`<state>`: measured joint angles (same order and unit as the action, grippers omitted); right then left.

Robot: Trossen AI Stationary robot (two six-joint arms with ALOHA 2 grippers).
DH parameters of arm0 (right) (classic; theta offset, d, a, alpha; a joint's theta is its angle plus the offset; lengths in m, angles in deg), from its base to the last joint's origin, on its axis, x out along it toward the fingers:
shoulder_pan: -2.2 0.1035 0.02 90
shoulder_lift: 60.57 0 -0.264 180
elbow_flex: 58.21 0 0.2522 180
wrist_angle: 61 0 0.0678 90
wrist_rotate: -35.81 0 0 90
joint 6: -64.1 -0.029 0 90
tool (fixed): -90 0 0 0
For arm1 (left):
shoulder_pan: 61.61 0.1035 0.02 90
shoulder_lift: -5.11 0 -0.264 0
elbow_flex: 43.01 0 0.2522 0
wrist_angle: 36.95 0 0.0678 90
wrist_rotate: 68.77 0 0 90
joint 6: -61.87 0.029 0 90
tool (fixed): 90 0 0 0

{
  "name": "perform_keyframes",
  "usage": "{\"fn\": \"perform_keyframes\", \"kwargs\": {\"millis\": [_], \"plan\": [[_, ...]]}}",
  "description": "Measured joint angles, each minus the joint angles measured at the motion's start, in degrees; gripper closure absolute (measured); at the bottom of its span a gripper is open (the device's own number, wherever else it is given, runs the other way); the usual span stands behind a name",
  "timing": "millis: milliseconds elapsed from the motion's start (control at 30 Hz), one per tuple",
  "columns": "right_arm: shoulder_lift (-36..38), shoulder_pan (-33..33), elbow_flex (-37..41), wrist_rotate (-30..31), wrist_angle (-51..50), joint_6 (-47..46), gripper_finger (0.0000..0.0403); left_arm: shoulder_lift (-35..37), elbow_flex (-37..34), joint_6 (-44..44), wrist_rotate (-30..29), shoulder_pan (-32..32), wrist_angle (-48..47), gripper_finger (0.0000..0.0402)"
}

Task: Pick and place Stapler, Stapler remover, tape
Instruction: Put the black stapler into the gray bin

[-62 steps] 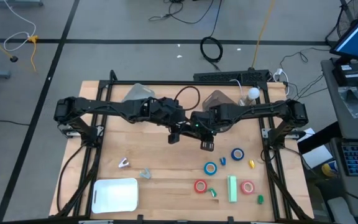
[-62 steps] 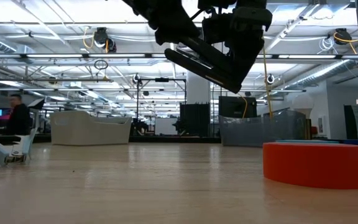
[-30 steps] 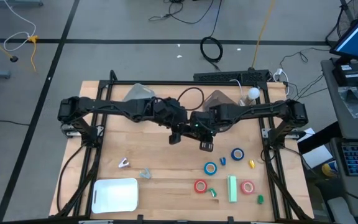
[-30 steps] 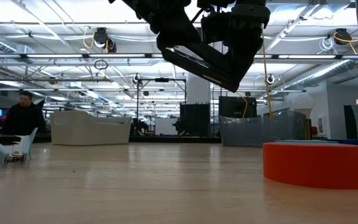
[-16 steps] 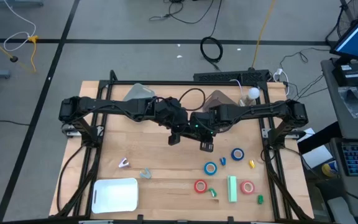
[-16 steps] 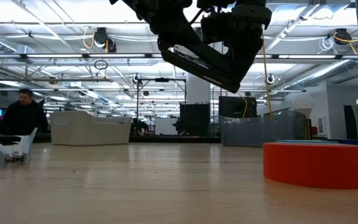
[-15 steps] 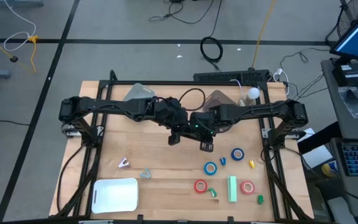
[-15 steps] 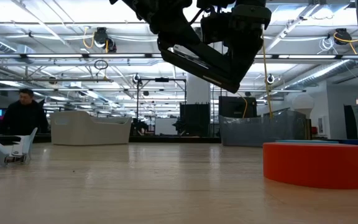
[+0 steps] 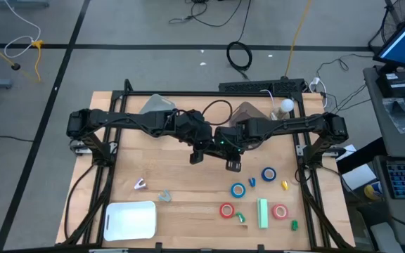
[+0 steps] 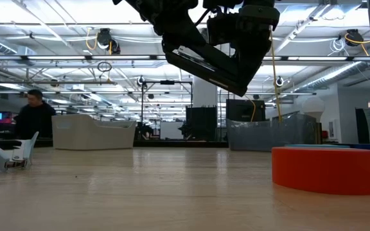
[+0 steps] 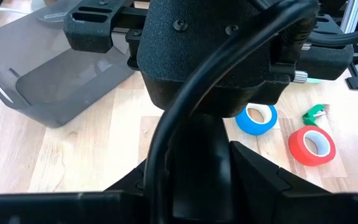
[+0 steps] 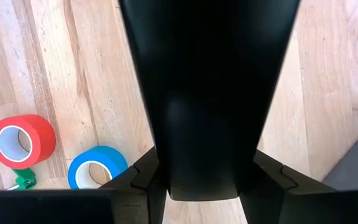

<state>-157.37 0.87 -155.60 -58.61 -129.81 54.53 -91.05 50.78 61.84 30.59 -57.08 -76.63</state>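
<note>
Midair, right hand (image 9: 233, 163) clenched on smooth black stapler (image 10: 207, 64), left hand (image 9: 197, 155) grip unclear.

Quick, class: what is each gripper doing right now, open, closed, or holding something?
Left gripper: closed on the black stapler.
Right gripper: closed on the same stapler.

High view: camera far up, looks straight down, sees whole worktop (image 9: 181, 176) and floor around it.

Low view: camera sits at worktop height, looks flat across wood into big room. Red tape roll (image 10: 324, 169) very near lens, looks huge.

Left wrist view: camera very close behind black arm part, looks past it at blue tape roll (image 11: 257, 118) and red one beside it.

Right wrist view: looks down at wood from close up.

Both wrist views share blue and red rolls.
</note>
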Motion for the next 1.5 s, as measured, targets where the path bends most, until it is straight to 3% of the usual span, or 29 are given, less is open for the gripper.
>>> {"fn": "perform_keyframes", "kwargs": {"millis": [167,433,767,1133,1333,1500], "plan": [[0.00,0.00,0.00,0.02,-0.01,-0.07,0.0260,-0.01,0.00,-0.09,-0.06,0.00,-0.75,0.0265],[0.08,-0.07,-0.11,0.12,0.40,-0.88,0.0225,-0.14,-0.26,-0.74,-1.26,0.00,-3.25,0.0265],[0.13,-0.11,-0.13,-0.11,-1.62,1.05,0.0230,-0.03,-0.28,-1.08,-5.80,-0.02,-10.50,0.0265],[0.13,-0.09,-0.13,0.43,-6.22,0.76,0.0230,7.27,-0.20,-7.85,-25.30,4.50,-22.27,0.0265],[2.19,-0.04,-0.02,5.38,-8.62,1.26,0.0230,13.77,-1.19,-12.12,-32.85,7.79,-26.21,0.0265],[8.10,-0.07,3.19,8.84,-7.61,-0.02,0.0230,21.00,-6.83,-15.75,-37.86,9.46,-26.06,0.0265]]}}
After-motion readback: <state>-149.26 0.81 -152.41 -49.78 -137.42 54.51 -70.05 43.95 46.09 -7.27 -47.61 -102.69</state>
